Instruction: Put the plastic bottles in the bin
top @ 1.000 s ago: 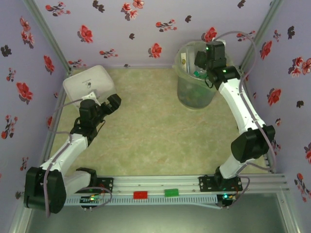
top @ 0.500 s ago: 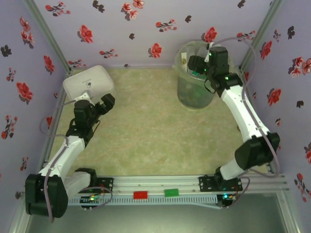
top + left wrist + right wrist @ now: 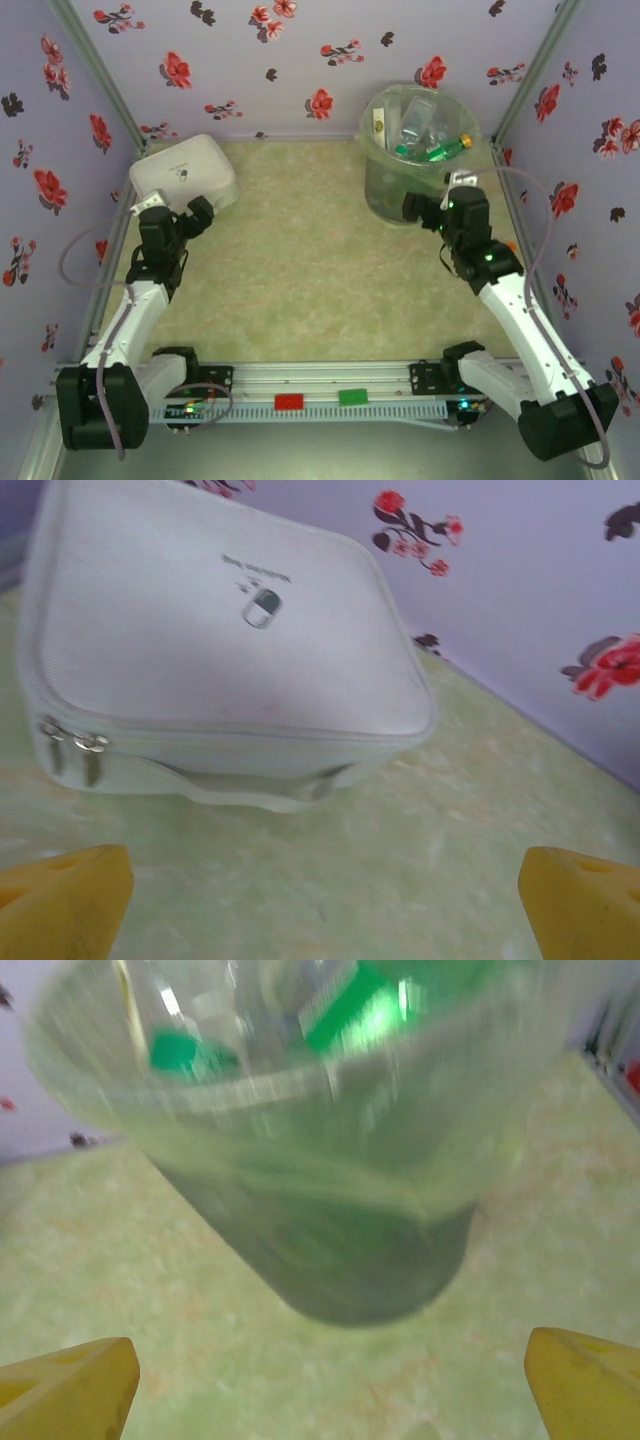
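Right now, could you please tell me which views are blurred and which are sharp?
Right wrist: motion-smeared, bin and bottles streaked. Left wrist: fairly sharp on the white box. Top external: clear, evenly lit, no glare.

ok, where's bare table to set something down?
Wide bare table between box and bin, down to the rail. Crowded: bin holds bottles; left gripper sits by the box, right gripper by the bin.

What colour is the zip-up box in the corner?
The box is white, with a small grey logo on top; clearest in the left wrist view.
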{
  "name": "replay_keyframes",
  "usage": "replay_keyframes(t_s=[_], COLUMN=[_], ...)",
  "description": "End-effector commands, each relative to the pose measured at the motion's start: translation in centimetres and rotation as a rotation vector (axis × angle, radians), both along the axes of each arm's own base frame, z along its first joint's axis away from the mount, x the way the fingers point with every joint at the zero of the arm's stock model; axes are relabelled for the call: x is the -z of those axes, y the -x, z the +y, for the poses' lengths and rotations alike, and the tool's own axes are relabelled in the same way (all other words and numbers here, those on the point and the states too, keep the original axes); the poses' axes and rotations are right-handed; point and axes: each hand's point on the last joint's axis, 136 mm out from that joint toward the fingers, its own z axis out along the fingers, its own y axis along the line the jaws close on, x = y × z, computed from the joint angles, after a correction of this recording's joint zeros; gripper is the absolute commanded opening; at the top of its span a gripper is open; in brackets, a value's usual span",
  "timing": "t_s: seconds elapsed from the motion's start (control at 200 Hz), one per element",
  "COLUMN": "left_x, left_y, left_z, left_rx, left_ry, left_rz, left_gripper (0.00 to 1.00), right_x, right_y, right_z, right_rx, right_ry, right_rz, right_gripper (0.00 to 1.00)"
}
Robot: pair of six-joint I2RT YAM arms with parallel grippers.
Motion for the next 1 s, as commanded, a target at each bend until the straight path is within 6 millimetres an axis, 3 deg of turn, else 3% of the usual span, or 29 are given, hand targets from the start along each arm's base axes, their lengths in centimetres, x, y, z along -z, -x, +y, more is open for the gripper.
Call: replay_keyframes(t_s=[0.0,0.1,0.23,0.445,0.59,0.74,0.83,0.89,0.99], left_x=[0.4,1.3,2.8,5.3,6.3,6.5,6.5,6.4,8.7], left_y=[0.6,1.0,1.3,0.6,0.2,-0.3,-1.3,-2.1,-3.0], left_z=[2.8,4.0,5.1,5.6,5.7,5.5,4.9,4.3,3.0], left_rx=[-0.103,-0.145,-0.179,-0.169,-0.155,-0.158,-0.116,-0.082,-0.006], left_ry=[-0.143,-0.217,-0.303,-0.404,-0.451,-0.476,-0.514,-0.54,-0.548], left_rz=[0.021,0.057,0.093,0.127,0.11,-0.002,-0.025,-0.054,-0.053], left_gripper=[1.0,1.0,1.0,1.0,1.0,1.0,1.0,1.0,1.0], right_x=[2.0,5.9,9.9,12.6,14.3,14.6,15.9,16.3,16.5], right_y=[-0.1,-1.2,-3.6,-8.3,-8.3,-8.0,-7.9,-7.7,-7.4], right_z=[-0.3,-0.6,-2.9,-3.6,-5.5,-8.6,-10.0,-10.3,-10.2], right_rx=[0.03,0.039,0.152,0.135,0.168,0.238,0.244,0.235,0.23], right_ry=[0.015,0.074,0.25,0.425,0.424,0.287,0.172,0.127,0.12], right_rz=[-0.041,-0.046,-0.047,0.059,0.036,-0.067,-0.064,-0.102,-0.141], right_gripper=[1.0,0.99,1.0,1.0,1.0,1.0,0.99,0.99,0.99])
